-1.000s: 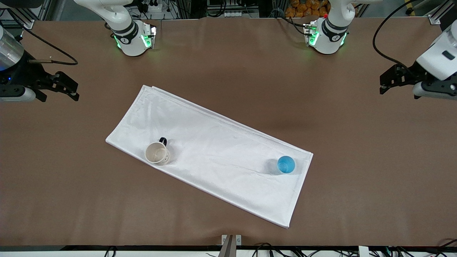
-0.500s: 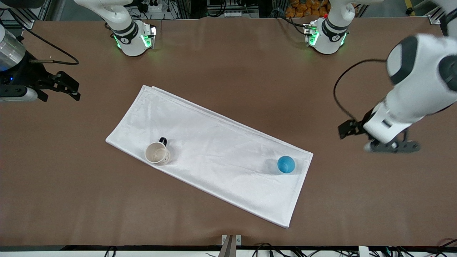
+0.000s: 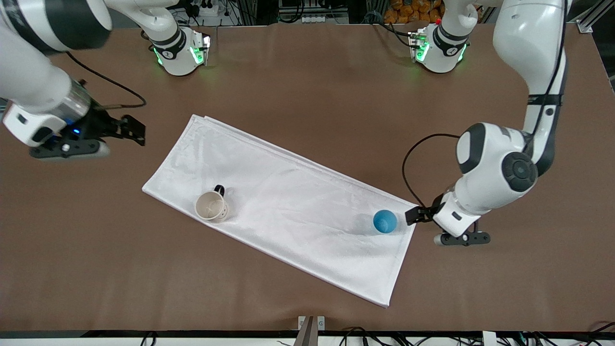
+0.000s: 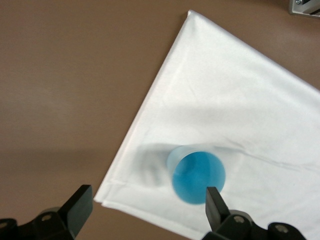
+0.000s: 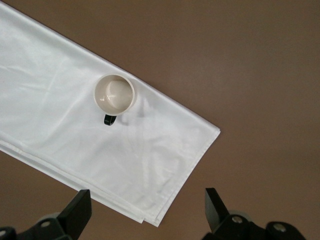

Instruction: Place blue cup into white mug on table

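Blue cup (image 3: 385, 221) and white mug (image 3: 211, 205) both upright on the white cloth (image 3: 288, 202). Left gripper (image 3: 417, 215) open just beside the cloth's edge nr the cup; right gripper (image 3: 134, 129) open w/ nothing held, off the cloth's mug end.

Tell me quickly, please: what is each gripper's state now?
Left gripper: open, holding nothing, beside the blue cup.
Right gripper: open, holding nothing, over the table.

Both robot arms are white with round dark gray joints. Black cables loop off them. Their round bases glow green, and the fingers are black.
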Robot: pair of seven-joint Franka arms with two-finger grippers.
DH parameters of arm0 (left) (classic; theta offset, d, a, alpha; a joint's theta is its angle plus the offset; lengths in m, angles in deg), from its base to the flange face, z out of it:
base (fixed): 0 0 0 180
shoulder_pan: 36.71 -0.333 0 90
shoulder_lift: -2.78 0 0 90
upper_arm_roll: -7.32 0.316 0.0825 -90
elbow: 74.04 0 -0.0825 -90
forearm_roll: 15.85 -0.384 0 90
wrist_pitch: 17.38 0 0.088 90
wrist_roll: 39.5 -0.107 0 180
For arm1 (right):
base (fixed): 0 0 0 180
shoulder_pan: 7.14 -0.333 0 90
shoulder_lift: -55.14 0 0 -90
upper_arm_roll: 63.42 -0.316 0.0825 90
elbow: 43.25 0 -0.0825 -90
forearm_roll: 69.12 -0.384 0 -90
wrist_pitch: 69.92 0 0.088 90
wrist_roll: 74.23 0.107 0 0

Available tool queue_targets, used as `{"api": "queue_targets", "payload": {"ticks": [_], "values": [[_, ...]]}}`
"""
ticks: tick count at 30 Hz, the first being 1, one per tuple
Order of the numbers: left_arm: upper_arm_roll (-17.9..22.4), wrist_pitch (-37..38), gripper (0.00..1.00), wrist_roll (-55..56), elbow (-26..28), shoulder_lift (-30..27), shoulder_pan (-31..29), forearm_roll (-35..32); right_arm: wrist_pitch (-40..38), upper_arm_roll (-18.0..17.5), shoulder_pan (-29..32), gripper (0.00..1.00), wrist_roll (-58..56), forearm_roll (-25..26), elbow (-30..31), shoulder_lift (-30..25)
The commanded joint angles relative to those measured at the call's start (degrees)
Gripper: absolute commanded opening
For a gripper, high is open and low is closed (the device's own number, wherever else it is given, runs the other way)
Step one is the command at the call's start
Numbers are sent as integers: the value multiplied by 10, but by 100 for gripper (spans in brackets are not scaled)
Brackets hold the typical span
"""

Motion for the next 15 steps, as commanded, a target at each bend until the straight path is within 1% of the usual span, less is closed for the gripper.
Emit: {"api": "queue_targets", "payload": {"ticks": [1,7,9,15], "values": [[2,-38,100,48,-22,40,29,12,79,-13,0,100,32,-10,69,9],[2,-53,100,70,-20,67,44,12,139,-20,-5,100,42,-10,96,56],[3,-53,100,75,-20,76,49,10,161,-20,-9,100,64,-10,102,72],[3,-54,100,73,-18,88,47,7,218,-40,-23,100,126,-4,111,117]]}}
